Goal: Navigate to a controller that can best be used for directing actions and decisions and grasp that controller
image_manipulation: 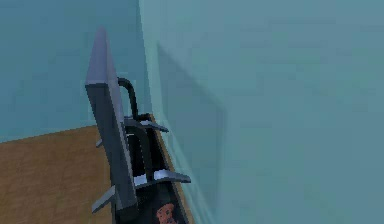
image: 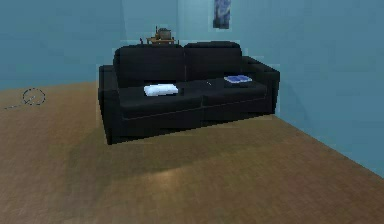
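Nearest is bare wood floor (image: 200, 180), with nothing in the way. Past it, in the middle of the room, stands a dark sofa (image: 170, 118). A small white thing (image: 160, 90) lies flat on its left seat. It is wide and puffy like a pillow, so I think the tiny thing to its right is the thing to get, but I cannot be sure. A flat blue thing (image: 237, 79) lies on the right seat. Far to the left, a small ring (image: 34, 97) sits on the floor. Behind the sofa is a brown thing (image: 160, 38), and a picture (image: 222, 12) hangs on the far wall.

Out to the arm's side, a thin grey TV (image_manipulation: 104, 110) stands on a dark stand (image_manipulation: 150, 150) by a blue-green wall (image_manipulation: 280, 100).

The robot is on the driving step, I think. Next it needs to roll up near the middle of the sofa and turn so its arm side faces the tiny thing. What the claw is doing, I cannot tell.
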You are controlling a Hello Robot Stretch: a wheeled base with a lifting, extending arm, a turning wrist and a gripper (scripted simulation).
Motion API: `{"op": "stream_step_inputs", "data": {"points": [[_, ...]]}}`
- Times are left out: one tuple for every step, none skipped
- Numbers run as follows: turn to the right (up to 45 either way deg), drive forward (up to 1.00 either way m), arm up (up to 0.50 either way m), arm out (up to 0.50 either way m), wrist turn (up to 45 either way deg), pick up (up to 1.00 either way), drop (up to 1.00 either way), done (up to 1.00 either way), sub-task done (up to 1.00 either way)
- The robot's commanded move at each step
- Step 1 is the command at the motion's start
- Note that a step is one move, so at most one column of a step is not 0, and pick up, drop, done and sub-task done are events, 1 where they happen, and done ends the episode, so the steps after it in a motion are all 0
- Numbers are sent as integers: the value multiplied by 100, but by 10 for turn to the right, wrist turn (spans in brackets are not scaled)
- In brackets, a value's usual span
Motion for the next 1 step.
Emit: {"op": "stream_step_inputs", "data": {"points": [[0,0,0,0,0,100,0,0,0]]}}
